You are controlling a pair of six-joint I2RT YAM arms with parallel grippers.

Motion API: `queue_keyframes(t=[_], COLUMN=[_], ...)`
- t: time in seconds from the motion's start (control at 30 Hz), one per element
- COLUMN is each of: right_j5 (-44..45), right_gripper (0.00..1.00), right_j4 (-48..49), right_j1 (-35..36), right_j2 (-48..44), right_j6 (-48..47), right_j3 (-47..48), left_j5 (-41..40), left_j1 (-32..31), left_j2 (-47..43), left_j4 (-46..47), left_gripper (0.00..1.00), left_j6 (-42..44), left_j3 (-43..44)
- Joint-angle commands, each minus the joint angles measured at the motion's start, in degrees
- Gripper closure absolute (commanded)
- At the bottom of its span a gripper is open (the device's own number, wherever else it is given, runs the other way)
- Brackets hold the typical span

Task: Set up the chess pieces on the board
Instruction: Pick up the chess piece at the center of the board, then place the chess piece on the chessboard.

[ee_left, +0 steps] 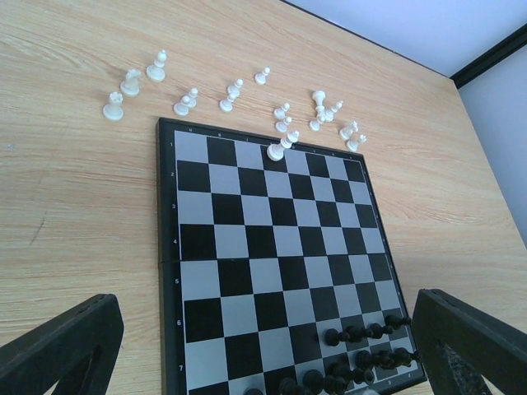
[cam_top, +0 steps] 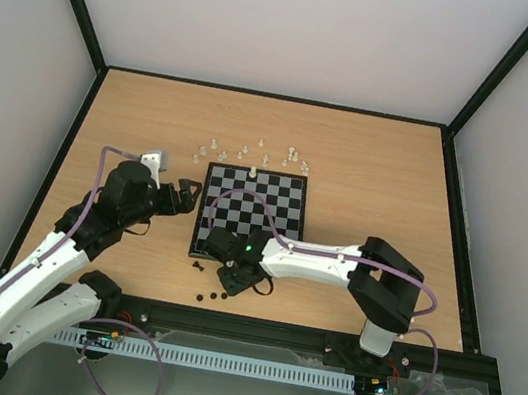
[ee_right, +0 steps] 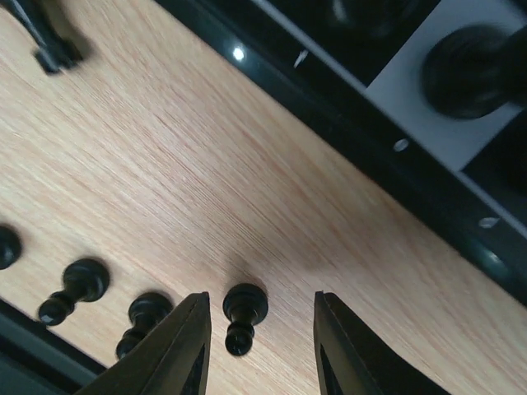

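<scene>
Off the near edge of the board [cam_top: 285,193], on the desk [cam_top: 381,166], we find the right jaws lowered over a single black pawn [ee_right: 244,317]. The jaws are part open, one on each side of the pawn. A strip of bare wood shows on both sides. We see no contact and nothing gripped. The pawn stands upright, as we can tell from the wrist view.

Same strip off the near edge: more loose black pieces [cam_top: 213,296], a small cluster plus one apart, closer to the board's near-left corner. The right wrist view shows two of them just beside the pawn, a little farther from the board than it is.

On the board, near-right corner: seated black pieces [ee_left: 362,333], in two rough rows on the last ranks. From above, the right arm [cam_top: 314,262] covers this corner, so we rely on the left wrist view for them.

On the board, far edge row: one white piece [ee_left: 282,146], alone, about mid-row.

Beyond the far edge, on the desk: the other white pieces [ee_left: 226,104], scattered in a loose band running roughly the board's width.

Beside the board's left edge: the left jaws, spread wide and holding nothing. They hang above the desk, with the board's squares in plain view between them.
</scene>
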Motion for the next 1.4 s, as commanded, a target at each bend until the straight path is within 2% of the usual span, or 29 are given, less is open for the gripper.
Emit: queue_keyframes(t=[0.0, 0.17, 0.4, 0.47, 0.7, 0.93, 1.37], right_j5=[-0.48, -0.43, -0.16, 0.05, 5.74, 8.87, 5.74], right_gripper=[0.67, 0.72, 0.93, 0.96, 0.96, 0.95, 0.94], right_j4=[-1.95, -2.15, -2.23, -2.43, -6.83, -9.90, -9.66], right_j1=[1.29, 1.44, 1.52, 1.53, 0.73, -6.29, -13.38], right_j2=[3.04, 3.25, 2.78, 2.47, -1.59, -6.20, 5.92], right_j6=[0.95, 1.51, 1.69, 1.71, 0.94, -2.58, -8.07], right_j3=[0.96, 0.65, 0.37, 0.48, 5.03, 12.31, 20.18], left_j5=[-0.30, -0.29, -0.02, -0.02, 0.06, -0.17, -0.11], left_j1=[0.32, 0.31, 0.31, 0.31, 0.31, 0.40, 0.58], left_j2=[-1.17, -1.22, -0.72, -0.62, -0.37, -0.53, -0.31], left_j4=[-0.69, -0.44, 0.27, 0.31, 0.62, 0.68, 0.98], left_gripper=[0.01, 0.01, 0.01, 0.01, 0.01, 0.01, 0.01], left_j6=[0.17, 0.12, 0.09, 0.14, 0.16, 0.34, 0.46], left_j3=[0.85, 0.38, -0.03, -0.02, -0.16, -0.39, -0.66])
